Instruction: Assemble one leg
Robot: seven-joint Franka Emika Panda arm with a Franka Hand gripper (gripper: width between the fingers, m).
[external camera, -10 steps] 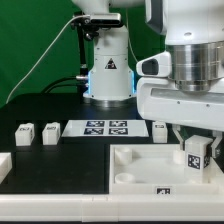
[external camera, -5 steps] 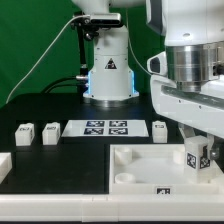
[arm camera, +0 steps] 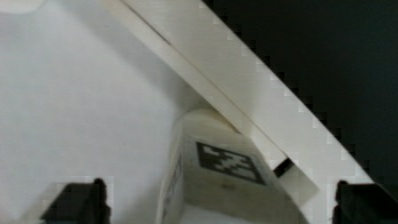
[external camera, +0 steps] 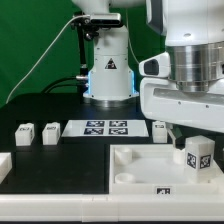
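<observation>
One leg, a small white block with a black-and-white tag, stands upright at the near right corner of the large white tray-like piece. My gripper hangs just above it and is open. In the wrist view the leg lies between the two dark fingertips, with a gap on each side, against the tray's raised rim. Three more legs lie on the black table: two at the exterior view's left and one beside the marker board.
The marker board lies flat behind the tray. The arm's white base stands at the back. Another white part shows at the exterior view's left edge.
The gripper body has shifted slightly sideways and back over the leg. The leg stays at the same tray corner, now less covered by the fingers.
</observation>
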